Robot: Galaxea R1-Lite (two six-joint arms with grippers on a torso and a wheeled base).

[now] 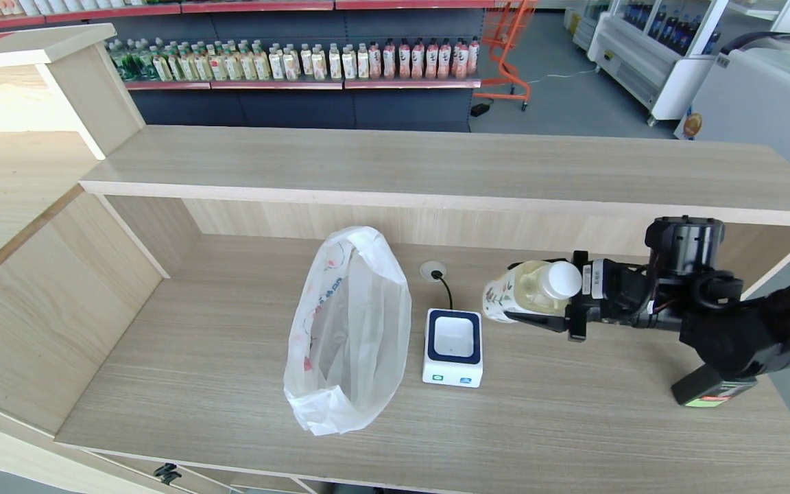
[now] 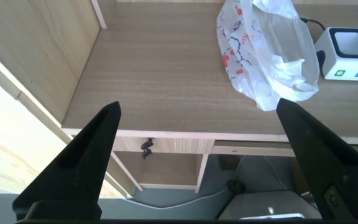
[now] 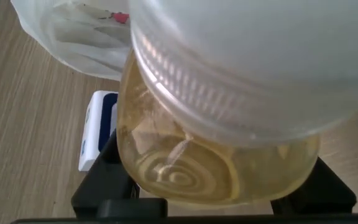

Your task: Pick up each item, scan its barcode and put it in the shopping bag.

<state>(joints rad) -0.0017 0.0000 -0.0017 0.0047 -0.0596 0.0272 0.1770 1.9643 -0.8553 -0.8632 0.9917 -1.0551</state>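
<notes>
My right gripper [image 1: 539, 291] is shut on a bottle [image 1: 529, 291] of pale yellow drink with a white cap, held on its side above the counter just right of the scanner [image 1: 453, 346]. In the right wrist view the bottle [image 3: 229, 137] is close up, with the scanner [image 3: 98, 130] and the bag [image 3: 79, 31] beyond it. The white shopping bag [image 1: 347, 329] stands open left of the scanner. My left gripper [image 2: 197, 162] is open with nothing in it, off the counter's front edge, with the bag [image 2: 266, 56] and scanner [image 2: 347, 53] ahead.
The wooden counter [image 1: 196, 370] has a raised shelf [image 1: 436, 168] at the back and a side wall on the left. The scanner's cable runs to a grommet [image 1: 433, 269] behind it. Bare room lies on the counter left of the bag.
</notes>
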